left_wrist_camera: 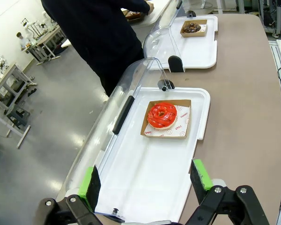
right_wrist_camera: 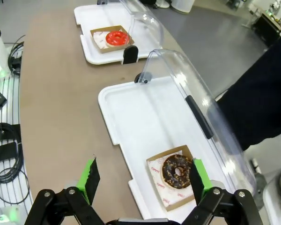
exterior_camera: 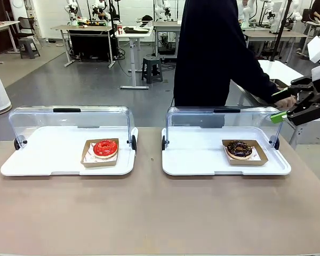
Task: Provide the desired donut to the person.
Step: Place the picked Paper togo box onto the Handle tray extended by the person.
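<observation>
While jaws gape, 2 donuts — red donut [exterior_camera: 105,148]; chocolate donut [exterior_camera: 239,149] — sit boxed.

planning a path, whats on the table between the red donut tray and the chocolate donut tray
Nothing: between the left tray with the red donut and the right tray with the chocolate donut, the front view shows bare table.

My left gripper [left_wrist_camera: 144,180] is black, with bright green pads [left_wrist_camera: 199,172] on two angular fingers and silver screws at the linkage joints. My right gripper [right_wrist_camera: 144,176] matches it: black links, green pads, round bolts. Across the table the person [exterior_camera: 210,53] wears a dark long-sleeved top.
</observation>
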Robot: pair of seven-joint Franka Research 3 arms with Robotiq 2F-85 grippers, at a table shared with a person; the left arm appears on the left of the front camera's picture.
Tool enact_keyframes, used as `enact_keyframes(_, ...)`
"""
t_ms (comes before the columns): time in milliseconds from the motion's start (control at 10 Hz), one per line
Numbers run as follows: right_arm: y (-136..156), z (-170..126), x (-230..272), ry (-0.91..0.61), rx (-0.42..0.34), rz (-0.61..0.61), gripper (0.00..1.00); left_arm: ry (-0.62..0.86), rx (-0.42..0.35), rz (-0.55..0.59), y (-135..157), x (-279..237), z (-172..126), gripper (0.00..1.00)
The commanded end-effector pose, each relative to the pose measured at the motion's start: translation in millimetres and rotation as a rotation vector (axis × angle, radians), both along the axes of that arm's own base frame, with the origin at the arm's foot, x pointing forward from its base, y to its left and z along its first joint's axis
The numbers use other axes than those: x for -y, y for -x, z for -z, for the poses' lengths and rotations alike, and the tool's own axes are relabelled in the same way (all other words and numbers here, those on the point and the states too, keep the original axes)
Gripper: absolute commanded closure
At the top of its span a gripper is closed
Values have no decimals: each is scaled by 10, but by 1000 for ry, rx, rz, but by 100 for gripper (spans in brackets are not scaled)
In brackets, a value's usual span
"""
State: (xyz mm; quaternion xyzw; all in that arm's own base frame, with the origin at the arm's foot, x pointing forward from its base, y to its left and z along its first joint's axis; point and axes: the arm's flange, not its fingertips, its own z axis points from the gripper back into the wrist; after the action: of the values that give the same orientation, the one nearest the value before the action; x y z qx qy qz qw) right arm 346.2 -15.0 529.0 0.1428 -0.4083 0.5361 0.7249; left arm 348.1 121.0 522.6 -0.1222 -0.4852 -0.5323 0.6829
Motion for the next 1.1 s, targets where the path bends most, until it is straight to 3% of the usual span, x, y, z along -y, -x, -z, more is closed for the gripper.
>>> enact_keyframes(0, 72, 62, -45, 13, -27, 42, 0, 12, 24, 14, -3, -18, 15, 0)
enact_keyframes(400, 42, 17, -128, 48, -19, 78, 0, 12, 24, 14, -3, -18, 15, 0)
enact_keyframes(1000, -1, -8, 9, 2, -23, 37, 0, 12, 24, 14, -3, -18, 15, 0)
